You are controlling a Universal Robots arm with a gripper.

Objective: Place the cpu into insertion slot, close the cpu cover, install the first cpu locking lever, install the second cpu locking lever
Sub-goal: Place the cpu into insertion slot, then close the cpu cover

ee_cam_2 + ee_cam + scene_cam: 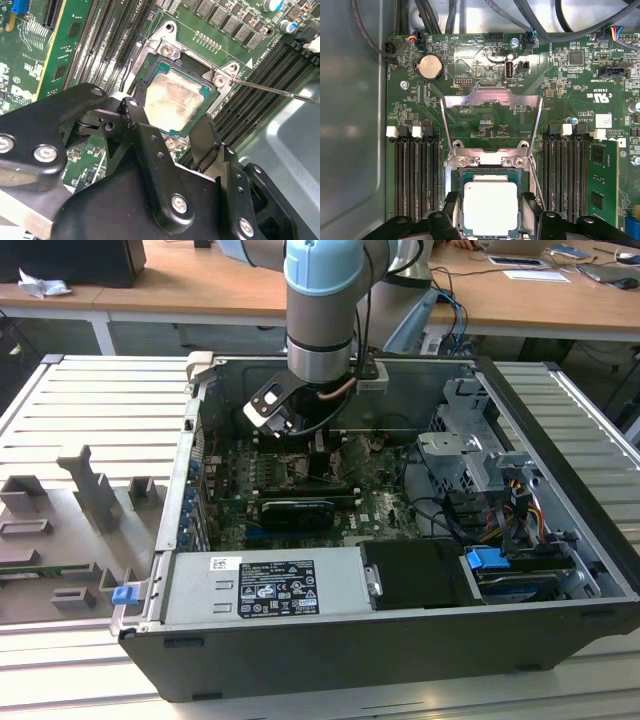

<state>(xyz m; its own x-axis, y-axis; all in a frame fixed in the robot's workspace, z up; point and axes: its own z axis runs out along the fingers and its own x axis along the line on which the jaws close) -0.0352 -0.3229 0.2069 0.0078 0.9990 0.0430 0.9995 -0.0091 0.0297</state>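
Black gripper (168, 119) open around two opposite edges of the cpu, cpu sitting in the socket (490, 161), cpu cover (492, 101) swung open just beyond the socket, over the motherboard (485, 60)

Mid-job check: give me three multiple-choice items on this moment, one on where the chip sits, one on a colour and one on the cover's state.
1. Where is the small square grey-topped cpu?
A. in the socket on the board
B. on the grey rack outside the case
C. on the power supply
2. What colour is the flat circuit board?
A. blue
B. green
C. red
3. How does the silvery square metal cpu cover stand?
A. shut over the chip
B. swung open at its hinge
C. taken off

Answers:
1. A: the first wrist view shows it in the socket, with the black gripper at it.
2. B: the board is green throughout.
3. B: the chip lies uncovered.
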